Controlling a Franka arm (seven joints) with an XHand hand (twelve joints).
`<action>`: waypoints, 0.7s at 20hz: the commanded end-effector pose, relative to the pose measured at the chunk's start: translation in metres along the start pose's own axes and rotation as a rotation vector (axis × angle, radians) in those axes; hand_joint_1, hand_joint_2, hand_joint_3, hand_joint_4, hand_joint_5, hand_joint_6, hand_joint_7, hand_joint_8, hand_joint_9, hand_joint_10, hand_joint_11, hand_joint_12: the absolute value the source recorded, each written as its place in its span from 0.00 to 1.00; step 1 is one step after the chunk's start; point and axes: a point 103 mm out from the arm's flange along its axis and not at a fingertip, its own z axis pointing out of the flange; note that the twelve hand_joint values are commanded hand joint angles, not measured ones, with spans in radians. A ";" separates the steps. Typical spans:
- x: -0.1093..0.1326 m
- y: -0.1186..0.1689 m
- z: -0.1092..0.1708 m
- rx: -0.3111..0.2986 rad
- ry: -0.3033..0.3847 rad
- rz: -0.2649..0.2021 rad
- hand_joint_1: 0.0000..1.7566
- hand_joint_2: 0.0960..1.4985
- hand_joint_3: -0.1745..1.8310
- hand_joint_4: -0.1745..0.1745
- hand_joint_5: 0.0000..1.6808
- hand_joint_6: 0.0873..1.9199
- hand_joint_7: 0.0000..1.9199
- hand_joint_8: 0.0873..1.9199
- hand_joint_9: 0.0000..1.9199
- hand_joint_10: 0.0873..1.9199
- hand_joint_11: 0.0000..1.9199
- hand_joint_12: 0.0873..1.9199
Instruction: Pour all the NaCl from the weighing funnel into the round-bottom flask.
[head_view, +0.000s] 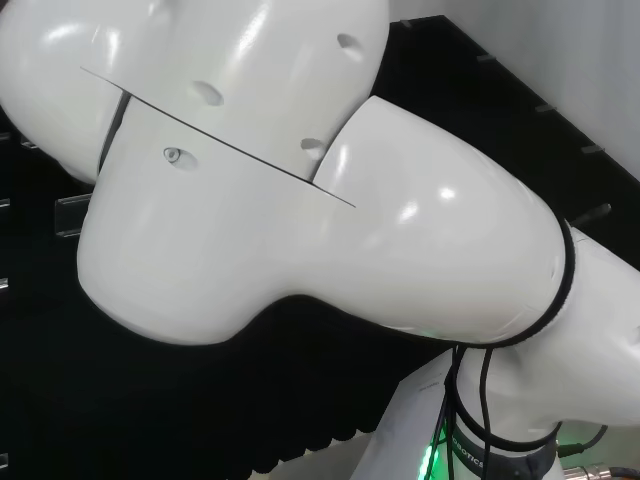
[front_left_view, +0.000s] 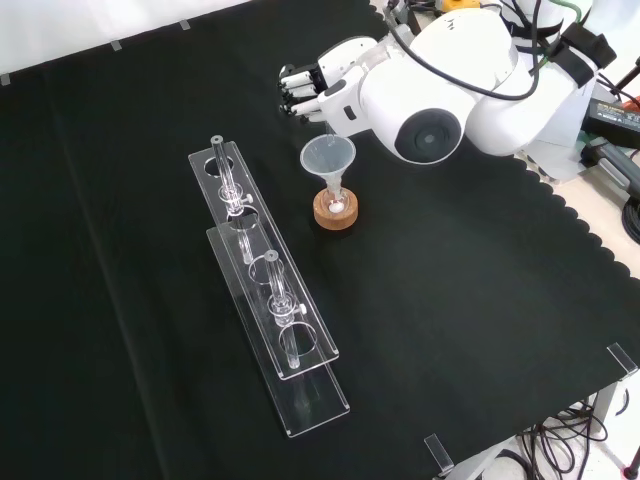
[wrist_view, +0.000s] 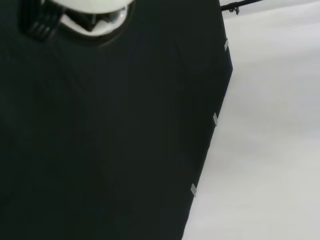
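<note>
In the front view a clear funnel (front_left_view: 327, 157) stands in the neck of a small round-bottom flask (front_left_view: 337, 201) on a cork ring (front_left_view: 335, 216). A little white powder shows inside the flask. The hand (front_left_view: 308, 92) hovers just behind and above the funnel's rim, fingers curled. A thin clear stem, apparently the weighing funnel (front_left_view: 329, 130), hangs from the hand towards the funnel's mouth; most of it is hidden. In the wrist view a blurred white part of the hand (wrist_view: 90, 17) sits over black cloth.
One long clear rack (front_left_view: 262, 250) (front_left_view: 300, 400) with clear tubes stands left of the flask in the front view. The arm's white links (front_left_view: 450, 90) (head_view: 300, 180) stand beside the hand. Cables and gear (front_left_view: 610, 110) lie past the cloth's right edge.
</note>
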 end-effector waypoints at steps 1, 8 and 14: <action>-0.001 0.001 0.004 -0.014 0.086 -0.002 0.63 0.41 0.44 1.00 0.71 0.41 0.26 0.31 0.40 0.19 0.33 0.57; -0.006 0.003 0.016 -0.033 0.239 0.003 0.63 0.41 0.44 1.00 0.71 0.41 0.26 0.31 0.40 0.19 0.33 0.57; -0.018 0.000 0.022 -0.051 0.378 0.012 0.63 0.41 0.43 1.00 0.71 0.41 0.26 0.31 0.40 0.19 0.33 0.57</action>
